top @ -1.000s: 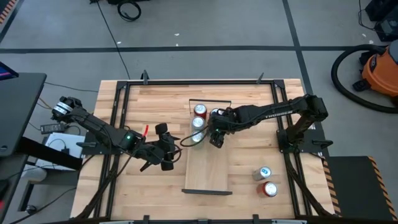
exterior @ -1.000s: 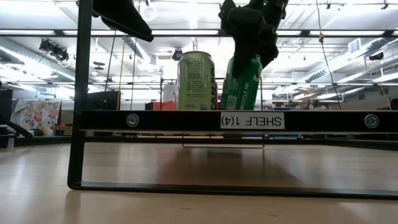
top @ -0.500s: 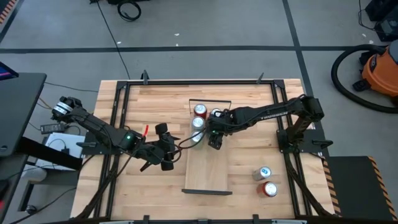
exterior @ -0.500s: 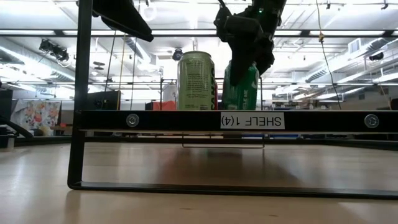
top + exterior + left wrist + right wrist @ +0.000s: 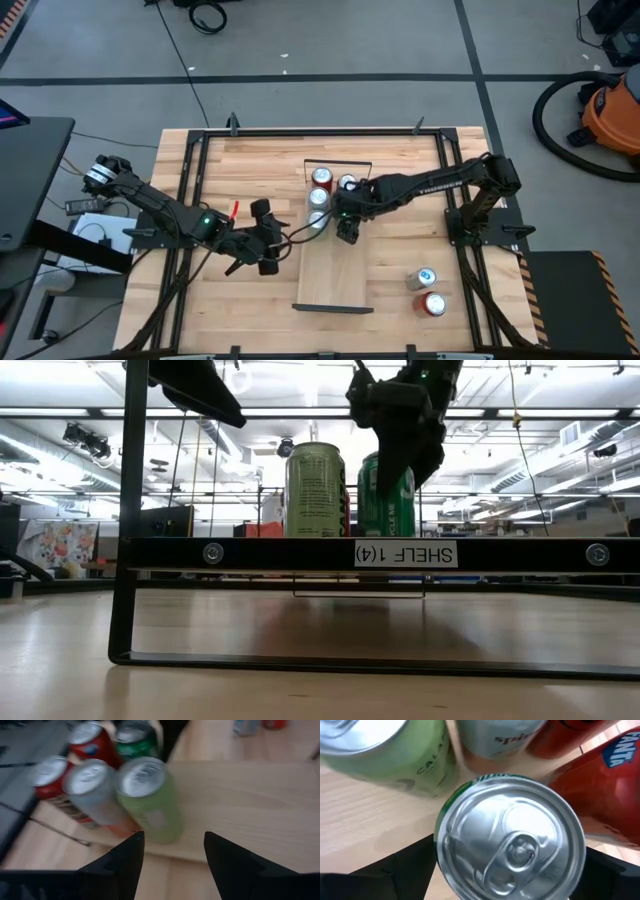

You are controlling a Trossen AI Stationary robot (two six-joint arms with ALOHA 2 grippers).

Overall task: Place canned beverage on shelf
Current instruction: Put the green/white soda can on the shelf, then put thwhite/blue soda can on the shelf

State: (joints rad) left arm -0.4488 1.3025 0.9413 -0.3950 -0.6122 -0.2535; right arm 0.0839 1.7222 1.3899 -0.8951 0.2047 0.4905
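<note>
Green is showing under the right gripper (image 5: 400,455): the green can (image 5: 386,495) is standing upright on the shelf (image 5: 334,262), just beside the pale-green can (image 5: 314,490) and close to the red Fanta can (image 5: 607,785); the gripper is hanging directly over its silver lid, with the fingers lying spread to either side of the can, apparently clear of it rather than pinching it; a grey can (image 5: 92,790) and another red can (image 5: 50,782) are crowding the same far end of the plank. The left gripper (image 5: 262,240) is waiting over the slatted tabletop (image 5: 400,310) just off the shelf's left edge, facing the cluster; its fingers are standing a little apart and holding nothing. Judging by this, the placing of this can is looking all but done; the right arm is only needing to lift away without knocking its neighbours; two more cans, a blue-and-white can (image 5: 422,279) and a red can on the table (image 5: 433,304), are lying well apart near the front right corner, so more trips are probably remaining.
</note>
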